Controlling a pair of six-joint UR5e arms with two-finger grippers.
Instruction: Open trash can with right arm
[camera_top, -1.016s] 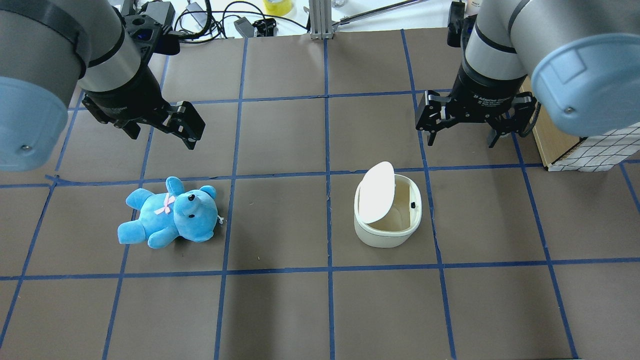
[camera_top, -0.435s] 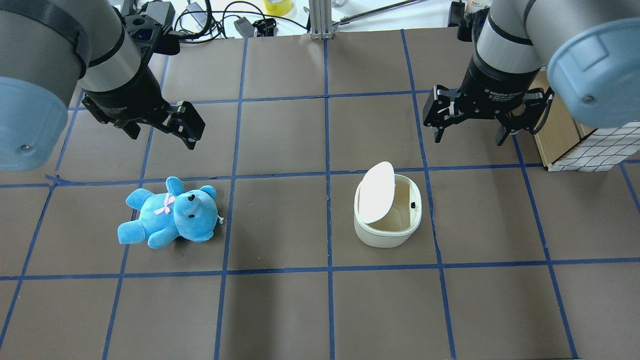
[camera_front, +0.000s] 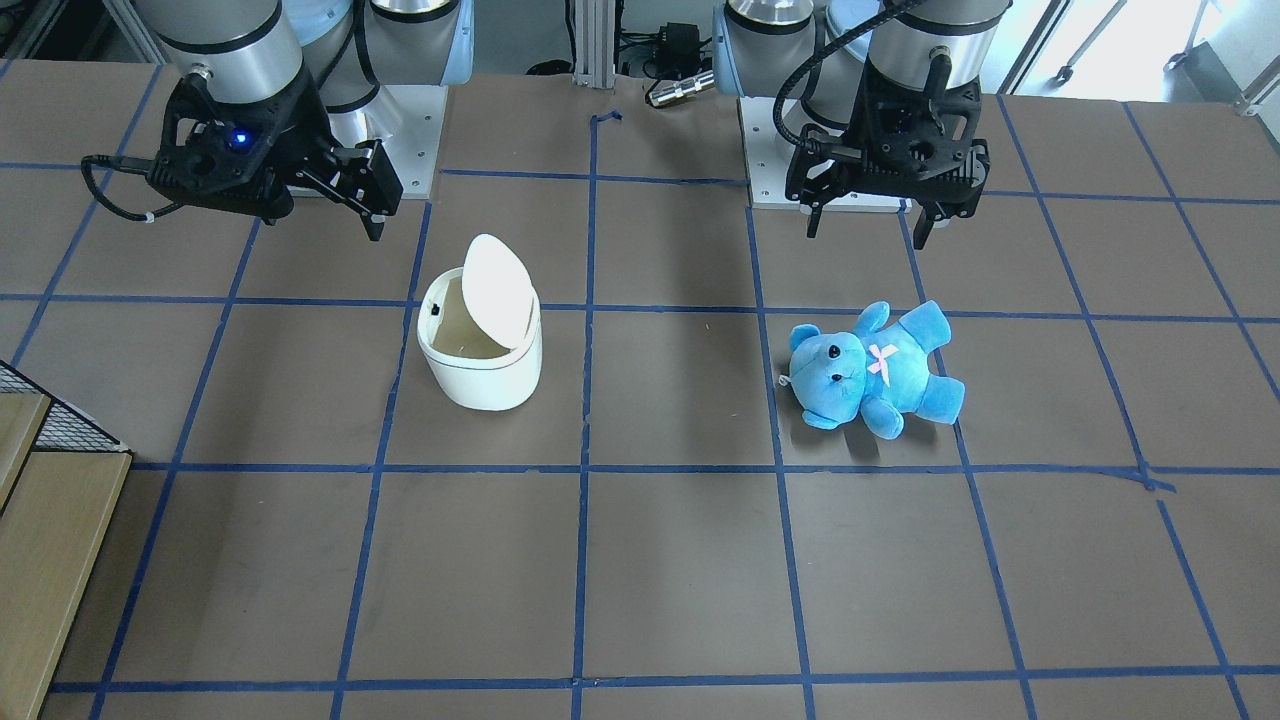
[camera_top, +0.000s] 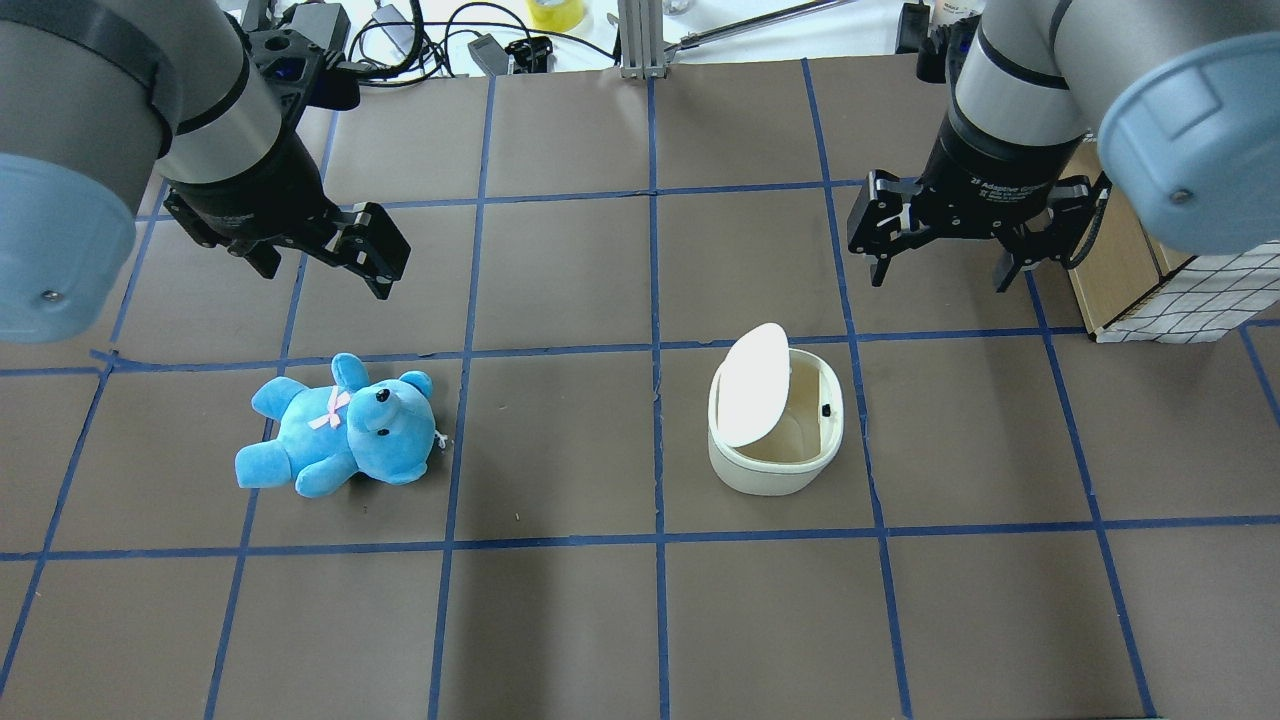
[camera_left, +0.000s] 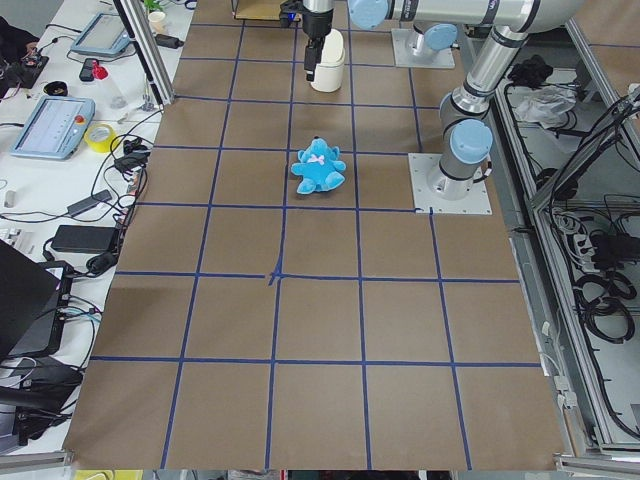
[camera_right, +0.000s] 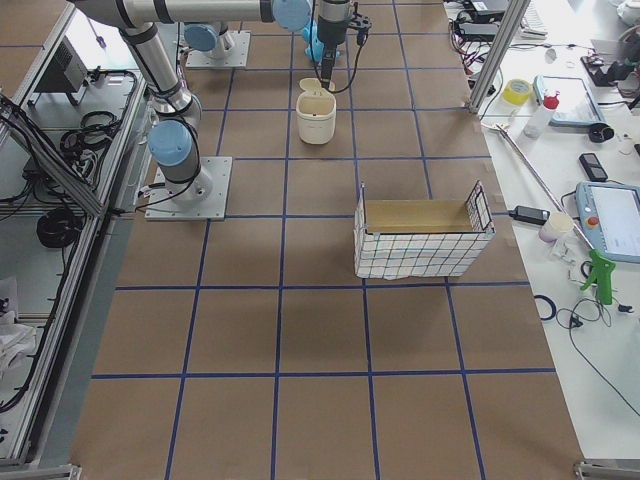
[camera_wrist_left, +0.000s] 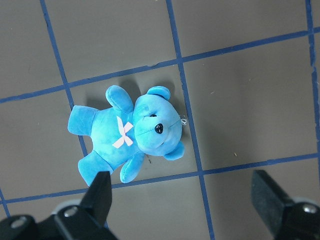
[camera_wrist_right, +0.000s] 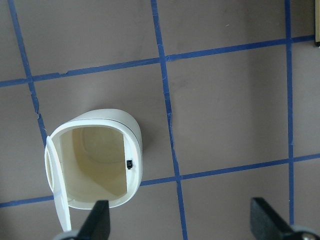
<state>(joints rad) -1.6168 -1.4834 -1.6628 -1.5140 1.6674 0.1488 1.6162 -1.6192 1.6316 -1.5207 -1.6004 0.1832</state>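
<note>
Overhead exterior view showed the trash can (camera_top: 772, 472) upright on the tabletop (camera_top: 560, 620), in a taped square on the robot's right. Its flip lid (camera_top: 752, 385) was raised on edge over one rim, exposing the tan interior. The right claw (camera_top: 940, 283) hovered high and off to one side, well apart from the can, with fingers spread and nothing held. The left claw (camera_top: 325, 280) hung likewise spread near the blue teddy bear (camera_top: 340, 428). Judged risk: the lid appeared balanced near vertical, so a descending pass or brush by the right claw could knock it shut, or tip or slide the light can.
</note>
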